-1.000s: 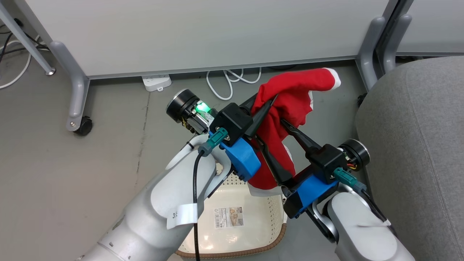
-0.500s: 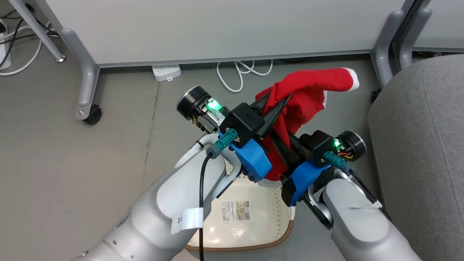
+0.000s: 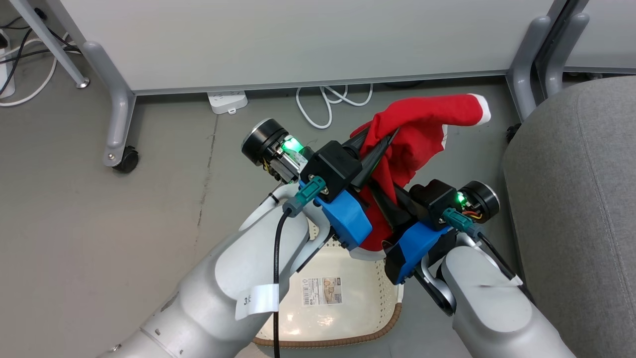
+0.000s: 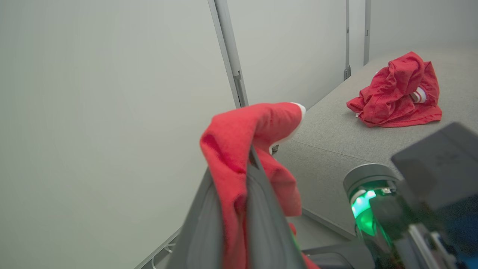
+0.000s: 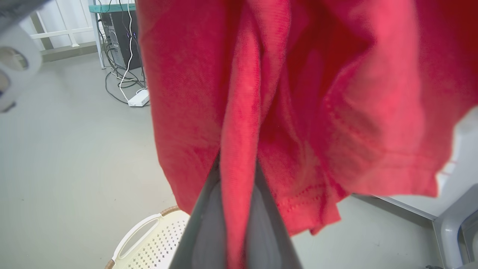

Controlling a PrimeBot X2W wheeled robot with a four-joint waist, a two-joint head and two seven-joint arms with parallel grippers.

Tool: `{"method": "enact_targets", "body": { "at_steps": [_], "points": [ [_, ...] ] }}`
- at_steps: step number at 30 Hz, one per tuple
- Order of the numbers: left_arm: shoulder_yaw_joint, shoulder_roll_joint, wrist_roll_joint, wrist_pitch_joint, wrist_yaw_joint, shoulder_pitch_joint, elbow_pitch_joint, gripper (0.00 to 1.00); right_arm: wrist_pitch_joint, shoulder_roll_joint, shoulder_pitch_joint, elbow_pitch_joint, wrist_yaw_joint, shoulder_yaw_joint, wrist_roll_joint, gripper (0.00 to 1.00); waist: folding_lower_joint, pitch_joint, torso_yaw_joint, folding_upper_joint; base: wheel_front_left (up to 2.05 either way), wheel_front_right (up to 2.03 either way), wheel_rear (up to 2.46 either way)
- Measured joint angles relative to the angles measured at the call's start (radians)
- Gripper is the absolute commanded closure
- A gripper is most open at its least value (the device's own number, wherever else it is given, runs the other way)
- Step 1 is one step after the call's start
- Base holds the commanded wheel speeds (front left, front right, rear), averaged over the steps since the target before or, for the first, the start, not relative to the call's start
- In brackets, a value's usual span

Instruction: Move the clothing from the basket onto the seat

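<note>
A red garment of the clothing (image 3: 417, 129) hangs lifted above the basket (image 3: 370, 337), which is cream-white with a brown rim and a label on its base. My left gripper (image 3: 382, 141) is shut on the garment's upper fold (image 4: 261, 123). My right gripper (image 3: 385, 201) is shut on a lower fold, just under the left one. In the right wrist view the red cloth (image 5: 336, 93) drapes over the fingers (image 5: 209, 220), pinched between them. Another red garment (image 4: 396, 93) lies bunched on the grey seat (image 4: 332, 130), which is at the right in the head view (image 3: 571, 199).
A grey partition with metal legs and a caster (image 3: 124, 161) stands across the back. A white power strip (image 3: 227, 102) and loops of white cable (image 3: 328, 104) lie on the grey floor beneath it. The basket's handle (image 5: 149, 235) is below my right gripper.
My right gripper, open a second ago beside the hanging cloth, has closed on a fold of it and drawn in under the left gripper. The head camera has shifted a little.
</note>
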Motion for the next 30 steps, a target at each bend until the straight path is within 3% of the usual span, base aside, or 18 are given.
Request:
{"method": "enact_targets", "body": {
  "at_steps": [9,10,11,12,30],
  "points": [
    [0.0,0.0,0.0,0.0,0.0,-0.005,0.003,1.0,0.0,0.0,0.0,0.0,0.0,0.002,0.006,1.0,0.0,0.004,0.0,0.0,0.0,0.0,0.0],
    [0.0,0.0,0.0,0.0,0.0,-0.005,0.003,0.89,0.0,0.0,0.0,0.0,0.0,0.002,0.007,1.0,0.0,0.004,0.0,0.0,0.0,0.0,0.0],
    [0.001,0.0,0.0,0.0,0.0,-0.005,0.004,0.53,0.0,0.0,0.0,0.001,0.0,0.002,0.007,1.0,0.0,0.005,0.0,0.0,0.0,0.0,0.0],
    [0.001,0.0,0.0,0.0,0.001,-0.005,0.004,0.0,0.0,0.0,0.0,0.001,0.0,0.002,0.007,1.0,0.0,0.005,0.0,0.0,0.0,0.0,0.0],
    [0.019,0.0,0.01,0.0,0.01,-0.008,0.009,0.0,0.0,0.001,0.0,-0.007,0.0,-0.038,0.014,1.0,0.0,0.027,-0.02,0.0,0.0,0.0,0.0]
  ]
}}
